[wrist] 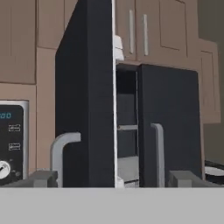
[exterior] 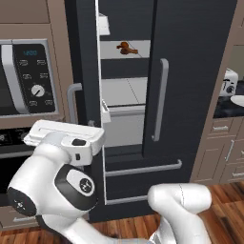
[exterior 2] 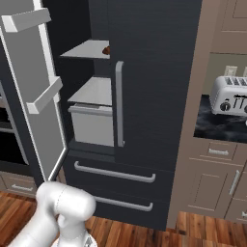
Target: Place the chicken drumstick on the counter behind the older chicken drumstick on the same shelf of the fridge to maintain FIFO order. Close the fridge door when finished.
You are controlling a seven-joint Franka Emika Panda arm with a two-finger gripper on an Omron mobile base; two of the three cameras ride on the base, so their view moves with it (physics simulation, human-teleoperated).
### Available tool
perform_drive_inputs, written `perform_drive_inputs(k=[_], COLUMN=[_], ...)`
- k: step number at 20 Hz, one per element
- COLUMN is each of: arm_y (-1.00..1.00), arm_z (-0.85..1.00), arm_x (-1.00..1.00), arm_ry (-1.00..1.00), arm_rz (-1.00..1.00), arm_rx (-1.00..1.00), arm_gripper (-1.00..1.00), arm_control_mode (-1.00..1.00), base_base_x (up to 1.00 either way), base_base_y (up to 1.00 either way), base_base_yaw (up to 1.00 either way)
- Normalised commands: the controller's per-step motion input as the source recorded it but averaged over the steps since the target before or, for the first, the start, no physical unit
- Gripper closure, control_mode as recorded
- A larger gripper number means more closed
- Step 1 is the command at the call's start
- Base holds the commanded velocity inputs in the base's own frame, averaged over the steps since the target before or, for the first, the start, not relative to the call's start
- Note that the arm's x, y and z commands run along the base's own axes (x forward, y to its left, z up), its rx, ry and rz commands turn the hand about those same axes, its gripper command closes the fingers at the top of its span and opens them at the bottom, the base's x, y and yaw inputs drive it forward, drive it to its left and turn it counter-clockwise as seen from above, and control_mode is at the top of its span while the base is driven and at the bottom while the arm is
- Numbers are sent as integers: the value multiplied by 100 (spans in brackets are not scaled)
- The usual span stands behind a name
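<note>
Taupe cabinets frame the fridge (exterior: 190, 71), its left door swung open. I see the older chicken drumstick (exterior: 127, 48) lying on the upper shelf (exterior: 138, 47). My claw (wrist: 113, 178) is spread wide, holding nothing.

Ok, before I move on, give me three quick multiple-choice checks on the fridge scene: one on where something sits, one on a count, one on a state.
1. Where is the older chicken drumstick?
A. on the upper shelf inside the fridge
B. on the floor
C. in a bottom drawer

2. How many bottom drawer handles does the fridge show in the right base view?
A. none
B. two
C. four

3. How do the fridge doors stand?
A. both shut
B. both open
C. left door open, right door shut

Answers: 1 A, the tan-brown piece lies on the pale upper shelf. 2 B, two silver bars sit one below the other. 3 C, the left door is swung out with its bins showing, while the right door covers its half.
</note>
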Motion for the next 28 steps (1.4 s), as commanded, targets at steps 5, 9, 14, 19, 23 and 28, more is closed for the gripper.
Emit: perform_drive_inputs(k=[5,9,14,19,23,28], arm_y=[17,2,-1,-41,-54,-56], arm_z=[-29,-30,-23,-7,-5,-10], arm_x=[76,83,74,29,32,44], arm_ry=[0,0,0,0,0,0], arm_rz=[-25,-19,-13,-2,0,0], arm_rx=[-1,0,0,0,0,0], arm_gripper=[-100,-100,-100,-100,-100,-100], arm_control_mode=[-100,-100,-100,-100,-100,-100], base_base_x=[0,0,0,0,0,0], base_base_y=[0,0,0,0,0,0], base_base_yaw=[0,0,0,0,0,0])
